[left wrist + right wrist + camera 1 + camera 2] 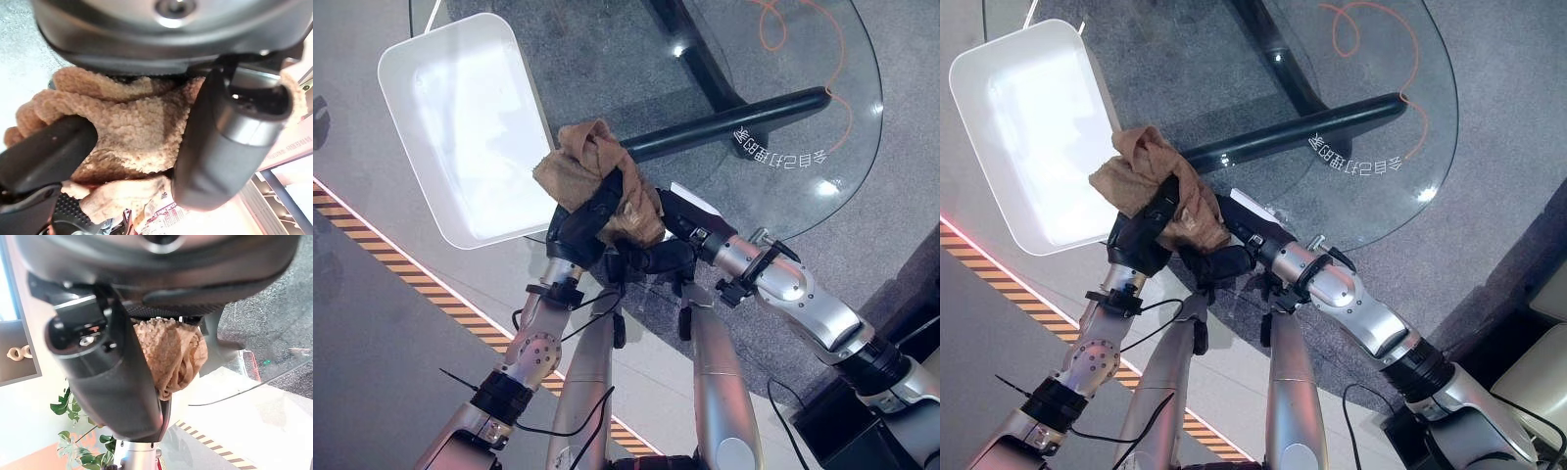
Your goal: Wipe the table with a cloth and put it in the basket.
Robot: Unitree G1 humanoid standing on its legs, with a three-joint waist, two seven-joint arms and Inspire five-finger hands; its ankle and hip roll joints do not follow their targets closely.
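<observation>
Left hand (579, 220) curled round fuzzy tan cloth (597, 176), right hand (658, 257) grip unclear, beside glossy white rectangular basket (416, 59).

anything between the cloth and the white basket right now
Nothing visible does. The left hand holds the brown cloth just beside the white basket, whose open inside looks bare; the right hand sits under the cloth.

A round glass surface (783, 186) stands on a dark base over grey speckled floor (372, 362). A white rectangular basket (460, 117) rests on its left edge, overhanging it. White print shows near the surface's right rim.
</observation>
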